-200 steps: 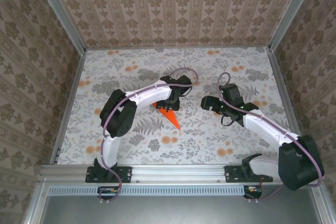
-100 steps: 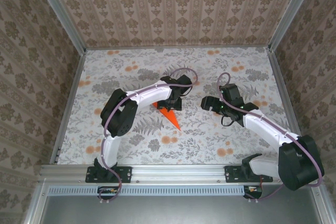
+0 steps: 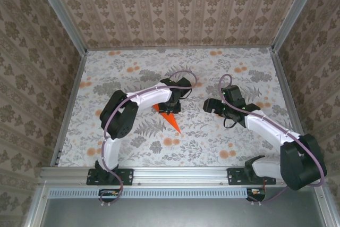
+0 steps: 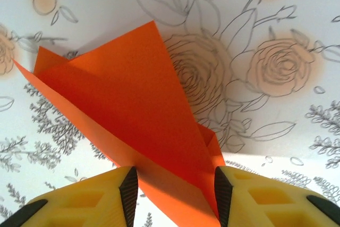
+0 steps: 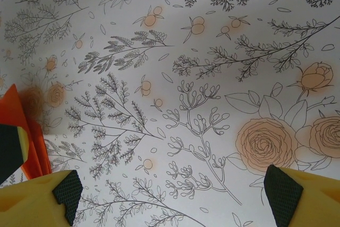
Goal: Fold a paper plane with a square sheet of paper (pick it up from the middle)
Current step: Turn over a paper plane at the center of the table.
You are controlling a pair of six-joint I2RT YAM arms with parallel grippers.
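Note:
The paper plane (image 3: 171, 119) is a bright orange pointed dart lying on the flowered table, tip toward the near right. In the left wrist view its folded wings (image 4: 133, 99) spread out ahead and its body runs back between the yellow fingers. My left gripper (image 3: 170, 108) (image 4: 176, 191) stands over the plane's wide end, jaws half apart, one pad at each side of the paper without pinching it flat. My right gripper (image 3: 209, 105) (image 5: 172, 191) hovers wide open to the right of the plane with nothing between its pads. The right wrist view catches an orange edge (image 5: 31, 131) at far left.
The flower-printed table cover (image 3: 223, 136) is bordered by patterned walls at the back and sides and an aluminium rail (image 3: 175, 173) at the near edge. The two arms reach in from their bases (image 3: 109, 175) at that rail.
The left jaws have narrowed around the plane. The left gripper and the plane have shifted slightly left. The right arm has hardly moved.

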